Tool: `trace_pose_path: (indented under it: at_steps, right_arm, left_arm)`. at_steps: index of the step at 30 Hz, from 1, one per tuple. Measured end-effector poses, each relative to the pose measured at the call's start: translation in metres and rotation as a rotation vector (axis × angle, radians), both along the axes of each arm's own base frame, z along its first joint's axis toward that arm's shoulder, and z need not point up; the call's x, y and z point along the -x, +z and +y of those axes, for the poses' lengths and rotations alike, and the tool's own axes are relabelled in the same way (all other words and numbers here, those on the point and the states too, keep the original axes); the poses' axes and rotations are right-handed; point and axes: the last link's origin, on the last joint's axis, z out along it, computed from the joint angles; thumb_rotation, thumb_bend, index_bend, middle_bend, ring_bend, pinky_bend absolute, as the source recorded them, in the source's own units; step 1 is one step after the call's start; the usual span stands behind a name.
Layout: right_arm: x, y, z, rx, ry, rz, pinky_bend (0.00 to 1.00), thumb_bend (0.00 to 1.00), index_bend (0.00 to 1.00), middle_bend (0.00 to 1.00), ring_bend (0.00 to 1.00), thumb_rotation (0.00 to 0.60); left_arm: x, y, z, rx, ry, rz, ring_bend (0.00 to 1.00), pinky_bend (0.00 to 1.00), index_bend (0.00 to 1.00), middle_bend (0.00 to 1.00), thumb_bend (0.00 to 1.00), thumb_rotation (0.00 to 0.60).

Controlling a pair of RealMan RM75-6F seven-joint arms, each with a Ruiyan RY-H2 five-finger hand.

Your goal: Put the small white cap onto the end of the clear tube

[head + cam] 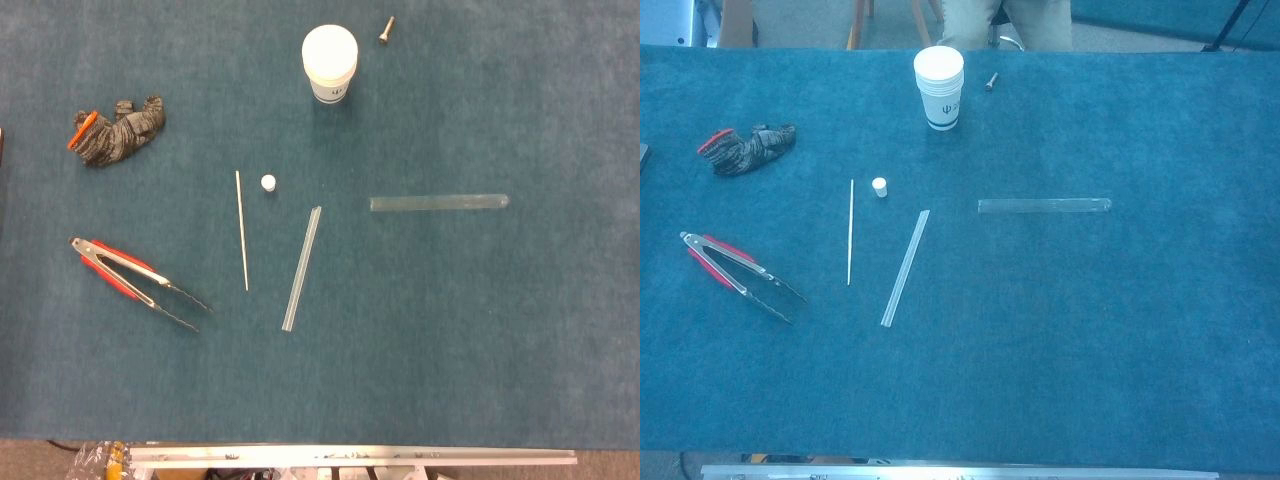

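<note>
The small white cap (268, 183) (880, 187) stands alone on the blue cloth, left of centre. To its right a clear tube (438, 203) (1044, 206) lies flat and horizontal, its rounded end pointing right. A second clear, narrower tube (301, 268) (905, 267) lies diagonally just below the cap. Neither hand shows in the head view or the chest view.
A thin pale stick (242, 230) (850, 231) lies left of the cap. Red-handled tongs (130, 280) (738, 273) sit at the left. A crumpled glove (118, 133) (745, 148) is at far left. Stacked white cups (330, 62) (939, 86) and a small bolt (386, 30) (991, 81) stand at the back.
</note>
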Motion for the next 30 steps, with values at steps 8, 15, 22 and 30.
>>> trace_pose_path:
  at_steps: [8, 15, 22, 30]
  right_arm:
    - [0.0, 0.0, 0.002, -0.004, -0.001, -0.002, 0.18, 0.34, 0.29, 0.22, 0.13, 0.6]
    - [0.0, 0.001, 0.0, -0.012, 0.005, -0.018, 0.18, 0.34, 0.29, 0.22, 0.13, 0.6]
    - [-0.002, 0.0, -0.006, -0.022, 0.02, -0.031, 0.19, 0.34, 0.29, 0.22, 0.13, 0.6]
    - [-0.015, -0.004, -0.024, -0.076, 0.071, -0.035, 0.22, 0.32, 0.33, 0.22, 0.15, 0.6]
  left_arm:
    - [0.0, 0.0, -0.002, 0.001, 0.001, 0.001, 0.0, 0.02, 0.27, 0.06, 0.34, 0.6]
    - [-0.001, 0.0, -0.001, 0.004, -0.001, 0.002, 0.0, 0.02, 0.27, 0.06, 0.34, 0.6]
    - [-0.002, -0.001, -0.001, 0.012, -0.005, 0.004, 0.0, 0.02, 0.28, 0.06, 0.34, 0.6]
    - [-0.001, 0.0, -0.001, 0.012, -0.006, 0.002, 0.0, 0.02, 0.28, 0.06, 0.34, 0.6]
